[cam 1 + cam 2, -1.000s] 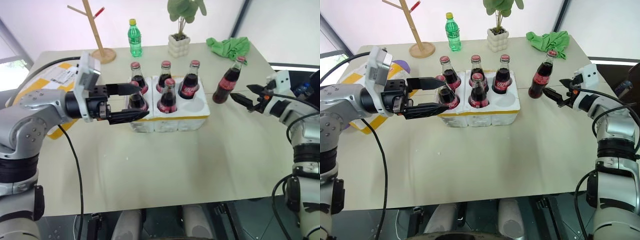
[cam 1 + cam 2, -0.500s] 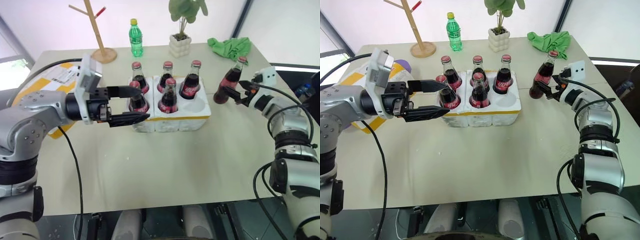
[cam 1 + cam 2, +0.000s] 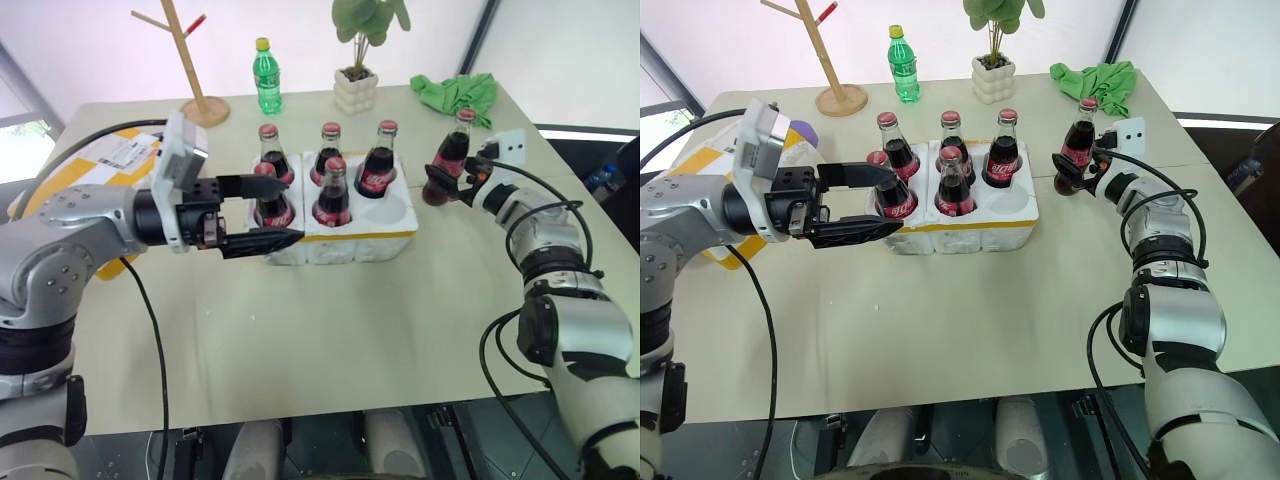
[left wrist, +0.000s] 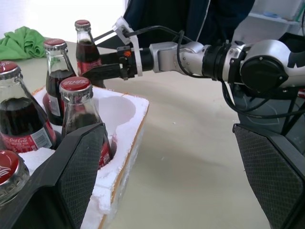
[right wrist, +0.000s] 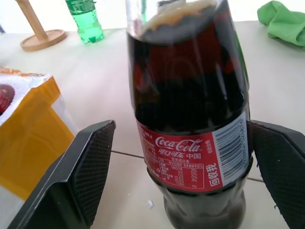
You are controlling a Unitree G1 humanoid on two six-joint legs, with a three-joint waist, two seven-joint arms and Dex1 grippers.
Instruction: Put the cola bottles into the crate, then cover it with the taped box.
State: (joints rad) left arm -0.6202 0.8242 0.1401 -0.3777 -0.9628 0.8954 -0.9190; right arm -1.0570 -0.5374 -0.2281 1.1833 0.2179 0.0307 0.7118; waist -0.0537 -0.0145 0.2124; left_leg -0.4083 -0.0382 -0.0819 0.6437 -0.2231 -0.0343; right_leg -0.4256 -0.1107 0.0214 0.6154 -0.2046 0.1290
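The last loose cola bottle [image 5: 190, 119], standing on the table right of the crate [image 3: 340, 238] that holds five others, is bracketed by the spread right gripper [image 3: 447, 183], a closing squeeze being judged next; the left gripper [image 3: 262, 212] is held wide at the crate's left end.

The left arm reached in from the left, forearm level and bent across the body. The left gripper [image 3: 262, 213] pointed to the right, level with the tabletop, its two black fingers [image 3: 258, 241] spread wide, one above the other. The right arm extended forward, wrist angled inward. The right gripper [image 3: 1072, 172] pointed to the left, its fingers [image 5: 90, 167] set wide apart, one on each side of a bottle [image 5: 190, 114] standing between them.
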